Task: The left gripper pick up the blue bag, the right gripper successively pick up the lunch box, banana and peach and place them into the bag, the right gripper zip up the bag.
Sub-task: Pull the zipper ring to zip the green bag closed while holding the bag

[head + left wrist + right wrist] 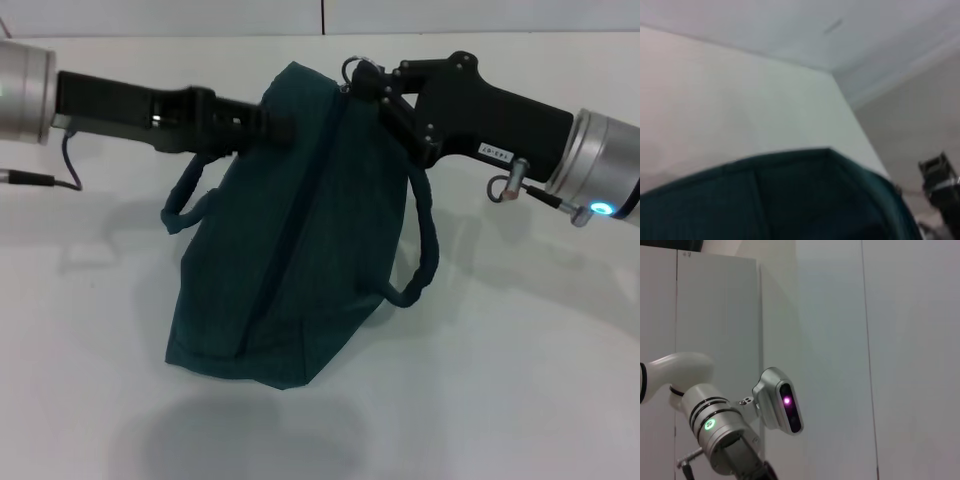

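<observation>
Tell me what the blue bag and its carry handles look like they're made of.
The blue bag looks like matte woven fabric, probably polyester or canvas: it creases and sags softly and shows no shine. Its handles look like padded or rolled fabric in the same teal, thick and rope-like, though the exact fibre can't be told.

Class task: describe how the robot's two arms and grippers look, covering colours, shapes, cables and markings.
Both arms are white with silver cylindrical segments. The left gripper is a slim black claw, with a thin dark cable by its silver segment. The right gripper is a bulkier black claw with a small white label; its silver segment shows a blue light.
</observation>
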Action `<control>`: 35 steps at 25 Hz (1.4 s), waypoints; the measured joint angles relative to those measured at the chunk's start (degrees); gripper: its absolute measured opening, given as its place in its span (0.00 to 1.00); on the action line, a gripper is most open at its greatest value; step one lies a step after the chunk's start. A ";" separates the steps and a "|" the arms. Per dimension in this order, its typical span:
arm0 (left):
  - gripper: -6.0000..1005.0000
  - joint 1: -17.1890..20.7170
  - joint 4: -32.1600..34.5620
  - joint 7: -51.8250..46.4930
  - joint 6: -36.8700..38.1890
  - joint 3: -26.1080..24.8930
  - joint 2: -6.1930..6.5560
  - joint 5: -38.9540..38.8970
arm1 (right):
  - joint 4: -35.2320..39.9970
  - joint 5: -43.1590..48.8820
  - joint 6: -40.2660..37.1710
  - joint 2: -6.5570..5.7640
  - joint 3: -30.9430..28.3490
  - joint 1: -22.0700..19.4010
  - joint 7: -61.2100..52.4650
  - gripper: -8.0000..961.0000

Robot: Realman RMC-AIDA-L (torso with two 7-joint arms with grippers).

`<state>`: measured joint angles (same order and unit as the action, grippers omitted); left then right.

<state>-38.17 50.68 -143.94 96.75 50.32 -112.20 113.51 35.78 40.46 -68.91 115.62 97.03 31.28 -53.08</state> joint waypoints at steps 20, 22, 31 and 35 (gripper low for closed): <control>0.19 -0.60 -0.46 -0.23 0.19 2.45 -0.14 -0.06 | -0.26 -0.42 -1.48 0.04 -0.62 -0.80 -0.22 0.01; 0.13 -0.45 -0.59 -0.19 0.19 2.45 -0.24 -0.62 | -0.29 -0.51 -1.53 0.04 -0.62 -1.09 -0.42 0.01; 0.05 -0.14 -3.45 3.70 1.79 2.70 -0.87 -5.01 | -2.02 -0.75 -2.84 0.14 -0.71 -1.56 -6.77 0.01; 0.05 -0.14 -3.47 5.26 2.38 2.81 -1.44 -4.89 | -3.73 -2.01 -3.49 0.07 -1.14 -1.47 -11.32 0.01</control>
<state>-38.31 47.22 -138.68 99.14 53.13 -113.63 108.61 32.05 38.45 -72.40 115.69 95.88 29.82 -64.40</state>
